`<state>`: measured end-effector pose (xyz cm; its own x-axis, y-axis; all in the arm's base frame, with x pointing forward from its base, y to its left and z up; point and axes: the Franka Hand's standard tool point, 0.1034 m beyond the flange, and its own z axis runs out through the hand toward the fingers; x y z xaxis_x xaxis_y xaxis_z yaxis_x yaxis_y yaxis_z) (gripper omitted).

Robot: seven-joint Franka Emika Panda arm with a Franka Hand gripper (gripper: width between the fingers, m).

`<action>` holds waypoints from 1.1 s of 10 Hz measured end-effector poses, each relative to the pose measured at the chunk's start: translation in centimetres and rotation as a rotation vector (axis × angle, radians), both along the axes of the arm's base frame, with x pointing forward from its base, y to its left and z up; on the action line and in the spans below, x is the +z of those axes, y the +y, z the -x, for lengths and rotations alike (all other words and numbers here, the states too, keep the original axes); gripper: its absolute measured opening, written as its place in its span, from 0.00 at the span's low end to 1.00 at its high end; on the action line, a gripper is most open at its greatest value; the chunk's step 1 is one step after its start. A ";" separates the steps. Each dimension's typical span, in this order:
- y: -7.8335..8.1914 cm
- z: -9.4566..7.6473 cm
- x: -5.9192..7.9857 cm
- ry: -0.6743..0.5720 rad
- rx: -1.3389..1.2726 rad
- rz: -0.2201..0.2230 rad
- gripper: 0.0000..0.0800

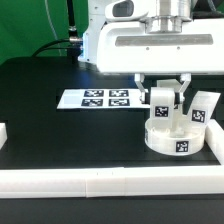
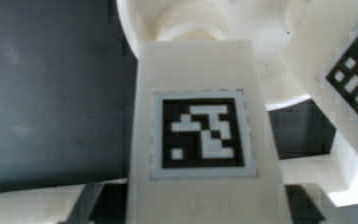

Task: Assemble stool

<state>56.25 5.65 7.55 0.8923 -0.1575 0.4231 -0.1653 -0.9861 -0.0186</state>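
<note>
While the end effector [image 1: 166,97] stands over the round white plastic ring-shaped seat disc [image 1: 178,136], its two dark fingers are closed on a small white rectangular plastic leg block [image 1: 161,106], held upright above the disc, its lower end at or in the disc top; whether it is seated in a socket cannot be told. Wrist view: same leg block [image 2: 199,120] fills the frame, black-and-white square tag facing the camera, dark fingertips [image 2: 101,198] just visible at either side. Second leg block [image 1: 201,110] stands on the disc toward the exterior view's right, slightly tilted. Handling, by judgement: parts look light, rigid, smooth and somewhat slippery, not fragile; best taken across the flat side faces near the upper end, leaving the lower end free for a socket. Black matte surface [image 1: 40,120], flat. Marker board [image 1: 100,99] lies just beside the disc, toward the exterior view's left. Long white border rails [image 1: 100,180] close off the near edge; room for sideways approach beside the disc appears limited.
</note>
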 end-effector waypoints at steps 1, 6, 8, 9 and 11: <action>0.0 -0.1 -0.2 -0.017 0.003 0.005 0.42; 0.0 -0.2 -0.2 -0.027 0.019 0.014 0.67; -0.5 -0.9 1.4 0.012 0.018 -0.003 0.80; -0.8 -1.1 1.9 0.043 0.019 -0.012 0.80; -0.5 -2.2 3.9 0.068 0.020 -0.036 0.81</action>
<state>58.42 5.14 11.47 0.9220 -0.1533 0.3555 -0.1477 -0.9881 -0.0430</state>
